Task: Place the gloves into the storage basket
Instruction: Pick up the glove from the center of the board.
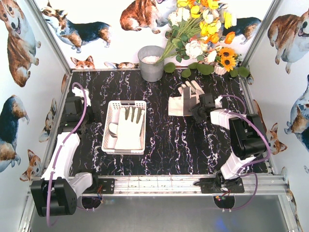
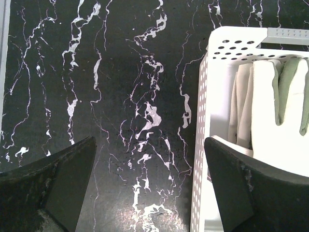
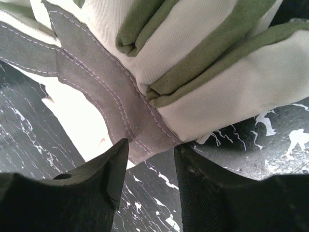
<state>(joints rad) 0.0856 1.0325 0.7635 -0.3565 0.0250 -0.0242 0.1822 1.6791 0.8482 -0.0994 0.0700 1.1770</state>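
Note:
The white slotted storage basket (image 1: 112,116) stands left of centre, and one cream-white glove (image 1: 129,126) lies flat in it. The basket's wall (image 2: 205,145) and that glove (image 2: 270,121) show in the left wrist view. My left gripper (image 1: 77,104) hangs open and empty (image 2: 149,193) over bare table left of the basket. A further glove lies right of centre. My right gripper (image 1: 197,110) is at the glove's near right edge. Its jaws are apart (image 3: 149,159), and a grey patch of the glove (image 3: 111,96) reaches just to the tips, not pinched.
A grey metal bucket (image 1: 151,63) stands at the back centre. A bunch of artificial flowers (image 1: 203,34) leans over the back right. Printed walls close off three sides. The arms' mounting rail (image 1: 159,182) runs along the near edge.

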